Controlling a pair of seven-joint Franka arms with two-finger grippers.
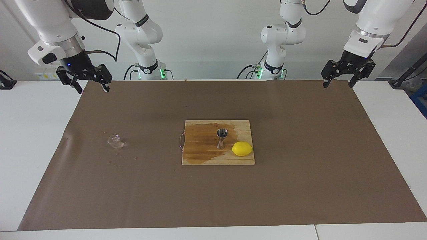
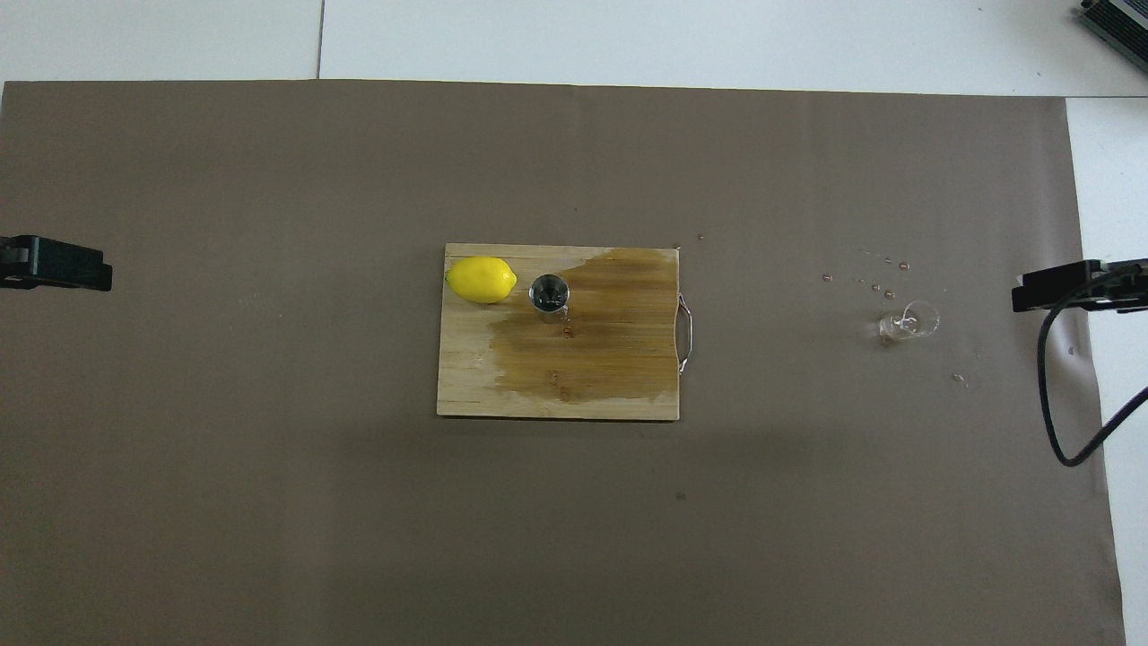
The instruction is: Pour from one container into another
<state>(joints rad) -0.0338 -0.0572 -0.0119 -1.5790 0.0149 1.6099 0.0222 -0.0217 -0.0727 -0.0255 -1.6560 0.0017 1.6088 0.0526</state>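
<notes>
Board (image 1: 200,156) is sitting mid-mat (image 1: 300,186). Jigger (image 1: 222,138) is standing upright on it, lemon (image 1: 242,148) just beside, toward the left arm's end. Cup (image 1: 115,141) is sitting on the mat, well apart, toward the right arm's end.

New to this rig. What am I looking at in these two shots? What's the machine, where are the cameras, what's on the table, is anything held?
Two white robot arms stand at a table, each ending in a two-fingered pincer. One picture faces the robots from across the table; the other looks down from above their end, so the sides swap.

The left pincer and the right pincer both hang open and empty over the brown mat's side edges.

Mid-table lies a wooden cutting board, partly dark with wet. On it stand a steel jigger, upright, and a lemon beside it. A tiny glass cup sits on the mat toward the right arm's end, with droplets around it.
</notes>
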